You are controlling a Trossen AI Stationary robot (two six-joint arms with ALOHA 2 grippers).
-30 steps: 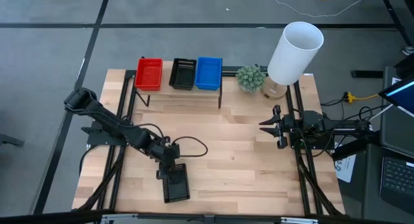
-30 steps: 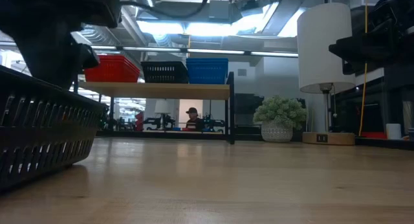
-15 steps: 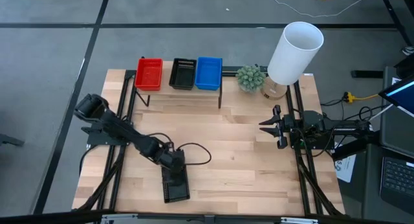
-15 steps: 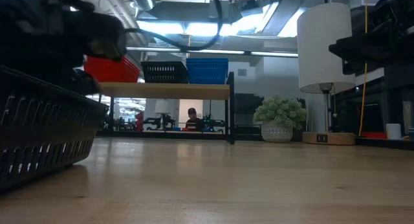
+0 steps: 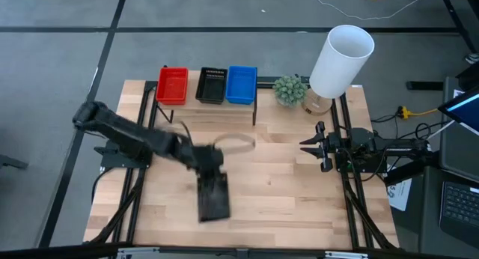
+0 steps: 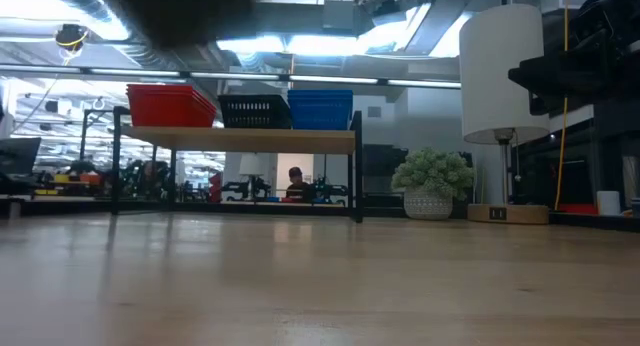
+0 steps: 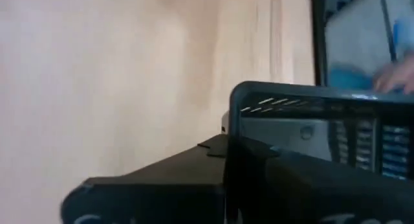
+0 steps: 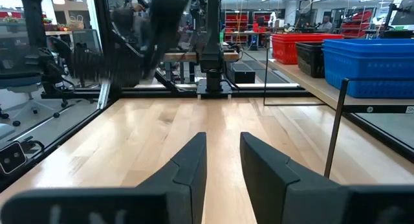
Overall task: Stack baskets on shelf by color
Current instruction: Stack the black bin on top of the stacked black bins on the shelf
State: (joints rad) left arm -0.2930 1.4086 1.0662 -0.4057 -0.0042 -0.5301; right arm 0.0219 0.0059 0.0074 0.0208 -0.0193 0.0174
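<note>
**Black basket gripped and off the table, bound for the shelf**

The left gripper (image 5: 207, 171) is pinched shut on the rim of a black basket (image 5: 213, 198), which hangs blurred over the middle of the table (image 5: 299, 206). In the low view no basket sits on the wood, so it looks to be clear of the surface. In the left wrist view the dark fingers (image 7: 194, 185) clamp the basket's mesh wall (image 7: 323, 130).

The step in hand appears to be carrying this basket to the shelf (image 5: 209, 107) at the back of the table. There a red stack (image 5: 172, 85), a black stack (image 5: 212, 84) and a blue stack (image 5: 242, 84) stand side by side. The next move calls for bringing the basket over the middle black stack, squaring it up, and lowering it so it nests without knocking the red or blue neighbours.

The right gripper (image 5: 319, 148) waits near the table's right edge, its fingers (image 8: 187, 162) slightly apart and empty. A small plant (image 5: 290, 89) and a white lamp (image 5: 340, 61) stand right of the shelf, clear of the likely path. A loop of cable (image 5: 236, 143) trails beside the left arm and could snag.
</note>
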